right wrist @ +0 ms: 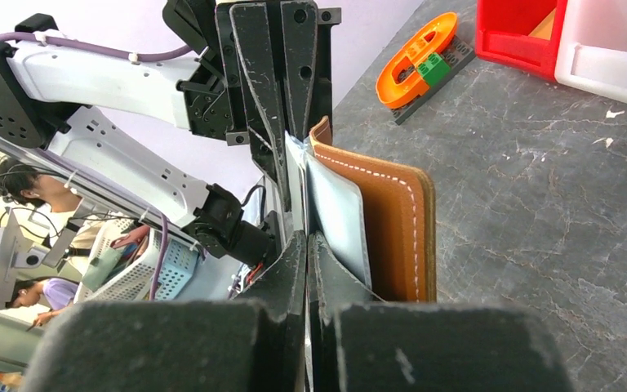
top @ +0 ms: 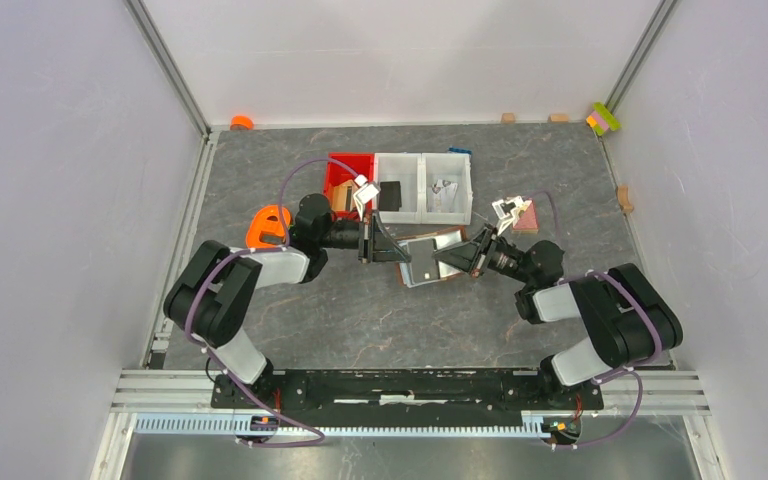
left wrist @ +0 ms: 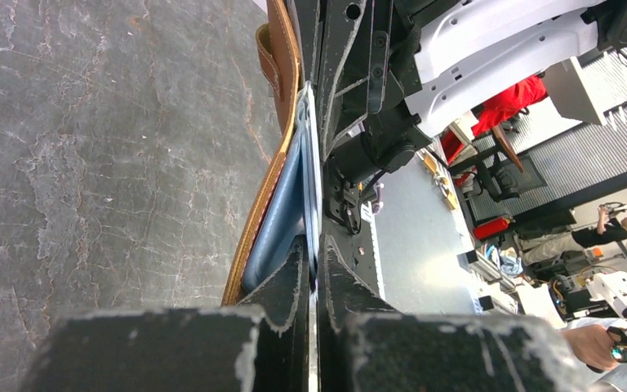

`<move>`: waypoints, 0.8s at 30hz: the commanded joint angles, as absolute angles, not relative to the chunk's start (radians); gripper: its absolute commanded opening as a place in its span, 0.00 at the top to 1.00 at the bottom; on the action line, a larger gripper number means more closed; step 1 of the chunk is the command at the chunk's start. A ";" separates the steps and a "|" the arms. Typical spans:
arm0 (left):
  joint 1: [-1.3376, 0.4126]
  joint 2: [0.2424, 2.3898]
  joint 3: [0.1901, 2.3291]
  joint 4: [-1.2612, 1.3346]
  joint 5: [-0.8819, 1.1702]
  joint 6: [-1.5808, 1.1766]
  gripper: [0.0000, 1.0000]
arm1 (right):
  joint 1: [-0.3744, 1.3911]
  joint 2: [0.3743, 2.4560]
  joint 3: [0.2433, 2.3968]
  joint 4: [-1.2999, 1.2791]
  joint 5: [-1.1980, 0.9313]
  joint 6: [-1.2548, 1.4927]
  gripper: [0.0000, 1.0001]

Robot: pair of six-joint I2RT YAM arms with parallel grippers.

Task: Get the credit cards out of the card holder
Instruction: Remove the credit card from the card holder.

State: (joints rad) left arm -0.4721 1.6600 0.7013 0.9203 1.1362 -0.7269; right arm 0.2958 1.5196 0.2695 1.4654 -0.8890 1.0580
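Clamping card holder [right wrist: 392,220] (cards indistinct)

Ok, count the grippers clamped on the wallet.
2. The left gripper pinches the wallet at its left edge, the right gripper near its middle, both on a thin grey layer.

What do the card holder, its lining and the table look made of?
Card holder: looks like tan leather, matte, with pale stitching along its edge; could be faux. Lining: smooth grey-blue sheet with slight sheen, fabric or synthetic, can't tell. Table: dark grey with pale veining, stone-look; real stone or printed surface is unclear.
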 commanded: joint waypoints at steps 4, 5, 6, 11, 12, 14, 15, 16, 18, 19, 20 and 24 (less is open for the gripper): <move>-0.433 1.667 0.695 1.042 1.134 -0.787 0.98 | 0.259 1.500 0.241 1.741 -0.909 1.090 1.00; -0.433 1.667 0.695 1.042 1.134 -0.787 0.98 | 0.255 1.501 0.240 1.745 -0.908 1.095 1.00; -0.432 1.668 0.694 1.042 1.134 -0.788 0.98 | 0.252 1.501 0.237 1.750 -0.907 1.098 1.00; -0.428 1.667 0.693 1.042 1.131 -0.788 0.98 | 0.235 1.505 0.228 1.772 -0.904 1.115 1.00; -0.428 1.667 0.693 1.042 1.132 -0.788 0.98 | 0.232 1.506 0.227 1.780 -0.902 1.122 1.00; -0.427 1.667 0.691 1.043 1.131 -0.788 0.98 | 0.224 1.510 0.223 1.801 -0.901 1.135 1.00; -0.426 1.666 0.691 1.043 1.131 -0.788 0.98 | 0.220 1.511 0.221 1.805 -0.900 1.139 1.00; -0.425 1.666 0.691 1.043 1.131 -0.788 0.98 | 0.219 1.513 0.221 1.808 -0.900 1.141 1.00; -0.425 1.669 0.691 1.043 1.129 -0.788 0.98 | 0.219 1.514 0.220 1.813 -0.900 1.142 1.00; -0.426 1.671 0.692 1.043 1.129 -0.790 0.98 | 0.218 1.514 0.221 1.815 -0.900 1.144 1.00; -0.426 1.672 0.692 1.043 1.128 -0.790 0.98 | 0.219 1.515 0.220 1.816 -0.900 1.145 1.00; -0.425 1.678 0.697 1.040 1.126 -0.796 0.98 | 0.229 1.514 0.230 1.814 -0.912 1.131 1.00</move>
State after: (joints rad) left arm -0.4313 1.6752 0.6895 0.9745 1.1324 -0.7670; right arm 0.2214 1.5192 0.2310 1.4693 -0.8898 1.1370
